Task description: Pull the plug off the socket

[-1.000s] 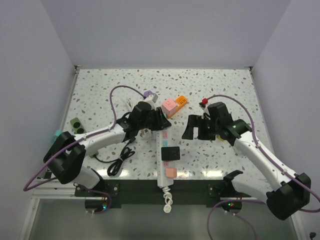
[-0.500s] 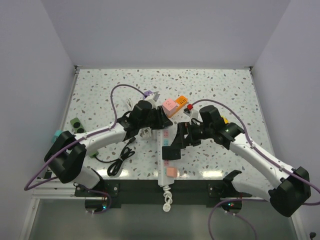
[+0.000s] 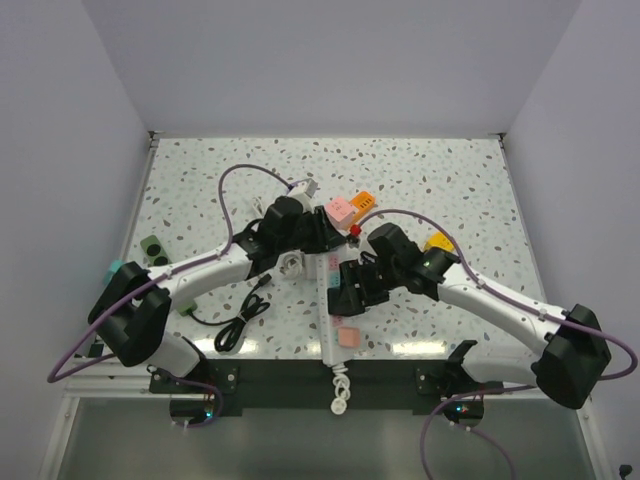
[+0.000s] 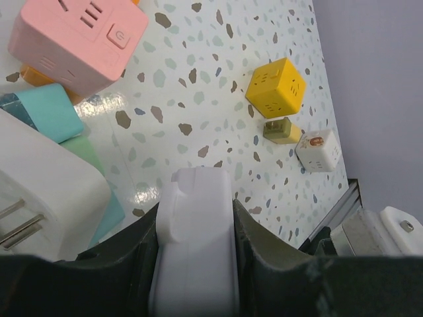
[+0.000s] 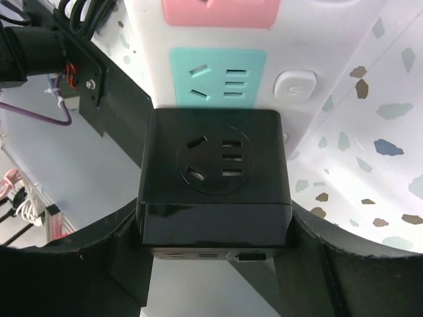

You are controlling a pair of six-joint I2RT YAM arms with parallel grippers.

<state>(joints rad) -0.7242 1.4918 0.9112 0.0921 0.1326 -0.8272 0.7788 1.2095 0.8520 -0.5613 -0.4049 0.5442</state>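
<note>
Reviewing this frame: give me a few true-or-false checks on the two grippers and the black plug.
1. The right gripper has its fingers against both sides of the black plug. True.
2. The black plug has already been pulled free. False: it sits on the white power strip, right beside a teal socket.
3. The left gripper is open and empty. False: it is shut on what looks like the far end of the white power strip.
4. In the left wrist view, a yellow cube lies on the speckled table. True.
</note>
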